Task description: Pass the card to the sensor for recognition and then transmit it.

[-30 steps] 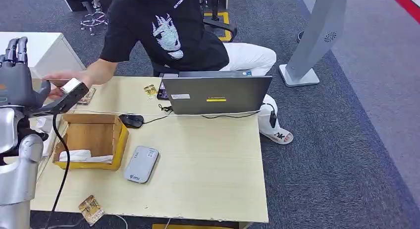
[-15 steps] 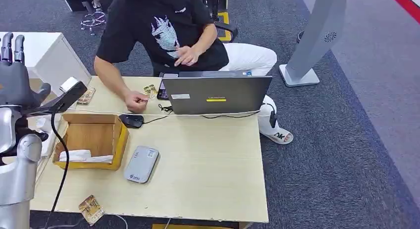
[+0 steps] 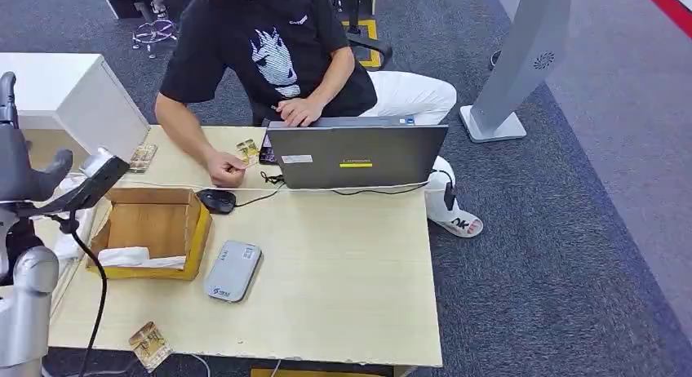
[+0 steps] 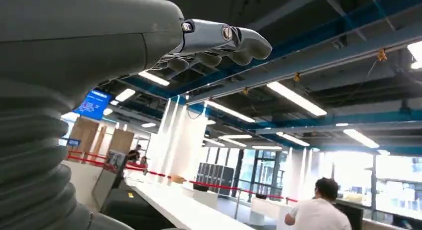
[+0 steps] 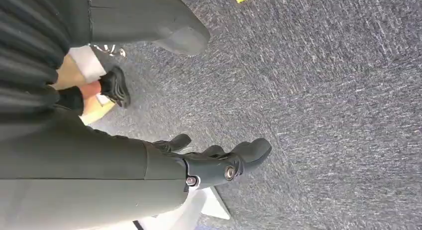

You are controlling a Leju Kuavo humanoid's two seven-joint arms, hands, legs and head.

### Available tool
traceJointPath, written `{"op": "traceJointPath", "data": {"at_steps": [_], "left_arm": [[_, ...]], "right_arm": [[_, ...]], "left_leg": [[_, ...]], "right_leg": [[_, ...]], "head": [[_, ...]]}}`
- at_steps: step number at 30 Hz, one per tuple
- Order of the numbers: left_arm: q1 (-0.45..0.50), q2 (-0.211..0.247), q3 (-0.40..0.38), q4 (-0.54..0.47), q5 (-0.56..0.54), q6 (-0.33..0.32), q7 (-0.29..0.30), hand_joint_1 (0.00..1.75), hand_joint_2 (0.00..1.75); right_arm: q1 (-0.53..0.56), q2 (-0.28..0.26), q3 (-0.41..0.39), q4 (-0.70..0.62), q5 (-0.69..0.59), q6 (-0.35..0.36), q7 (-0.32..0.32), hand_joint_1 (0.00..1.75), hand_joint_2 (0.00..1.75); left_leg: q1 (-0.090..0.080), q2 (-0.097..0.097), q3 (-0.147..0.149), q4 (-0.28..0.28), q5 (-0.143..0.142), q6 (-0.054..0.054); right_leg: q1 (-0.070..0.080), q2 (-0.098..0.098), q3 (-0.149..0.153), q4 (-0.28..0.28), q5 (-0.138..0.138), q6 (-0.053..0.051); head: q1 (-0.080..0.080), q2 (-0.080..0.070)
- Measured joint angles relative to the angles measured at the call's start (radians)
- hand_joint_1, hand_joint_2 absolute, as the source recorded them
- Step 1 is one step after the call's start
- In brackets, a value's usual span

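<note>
left hand (image 3: 20,161) fingers cut off, card designs illegible

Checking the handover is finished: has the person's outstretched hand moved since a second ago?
Yes. The person's hand has pulled back from beside the left hand, going right along the table to just left of the laptop.

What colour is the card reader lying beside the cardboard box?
Silver-grey card reader, best seen in the head view, right of the box.

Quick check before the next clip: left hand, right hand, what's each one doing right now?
Left hand: raised at the table's left edge, holding nothing, fingers apart, so open.
Right hand: hanging over the carpet, holding nothing, fingers loosely apart, so open.
</note>
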Motion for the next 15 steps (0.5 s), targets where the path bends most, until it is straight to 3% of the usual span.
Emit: {"op": "traceJointPath", "data": {"at_steps": [3, 7, 11, 15], "left_arm": [[0.109, -0.026, 0.053, -0.074, 0.13, 0.105, -0.077, 0.0, 1.75], [0.3, -0.12, 0.155, -0.18, 0.341, 0.252, -0.243, 0.0, 1.75], [0.448, -0.231, 0.245, -0.25, 0.48, 0.287, -0.37, 0.0, 1.75], [0.523, -0.311, 0.311, -0.294, 0.505, 0.286, -0.424, 0.0, 1.75]], "right_arm": [[0.0, 0.0, -0.005, 0.0, -0.012, -0.007, -0.002, 0.0, 1.75], [0.007, 0.001, -0.019, 0.001, -0.033, -0.015, -0.003, 0.0, 1.75], [0.011, 0.002, -0.037, 0.001, -0.045, -0.021, -0.002, 0.0, 1.75], [0.011, 0.003, -0.051, 0.001, -0.045, -0.028, -0.002, 0.0, 1.75]], "left_leg": [[-0.001, 0.001, 0.0, 0.0, -0.001, 0.0], [-0.002, 0.004, 0.0, 0.0, -0.003, 0.002], [-0.002, 0.004, 0.0, 0.0, -0.004, 0.003], [-0.003, 0.002, 0.0, 0.0, -0.004, 0.004]], "right_leg": [[0.0, 0.001, 0.0, 0.0, 0.0, 0.001], [-0.002, 0.003, 0.0, 0.0, -0.002, 0.003], [-0.002, 0.002, 0.0, -0.001, -0.003, 0.004], [-0.003, 0.0, 0.001, -0.002, -0.003, 0.004]], "head": [[0.0, 0.0], [0.0, 0.0], [0.0, 0.0], [0.0, 0.0]]}}
